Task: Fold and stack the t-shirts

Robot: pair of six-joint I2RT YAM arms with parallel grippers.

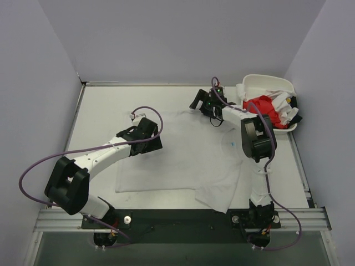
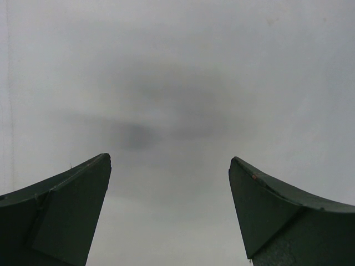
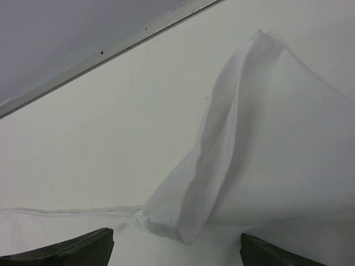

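A white t-shirt [image 1: 177, 155] lies spread flat on the table, with one sleeve [image 1: 218, 195] sticking out at the near right. My left gripper [image 1: 151, 133] is open and empty over the shirt's left part; its wrist view shows only plain pale surface between the fingers [image 2: 66, 210]. My right gripper [image 1: 201, 103] is open and empty at the shirt's far edge. In the right wrist view a raised, creased fold of the white cloth [image 3: 222, 166] lies just ahead of the gripper [image 3: 175, 246]. A bright red t-shirt [image 1: 262, 106] and more white shirts [image 1: 280, 102] sit bunched in the tub.
A white rounded plastic tub [image 1: 266, 81] stands at the back right corner. Grey walls enclose the table [image 1: 100, 105] on three sides; a metal edge strip [image 3: 111, 50] runs along the back. A purple cable [image 1: 33, 166] loops off the left arm.
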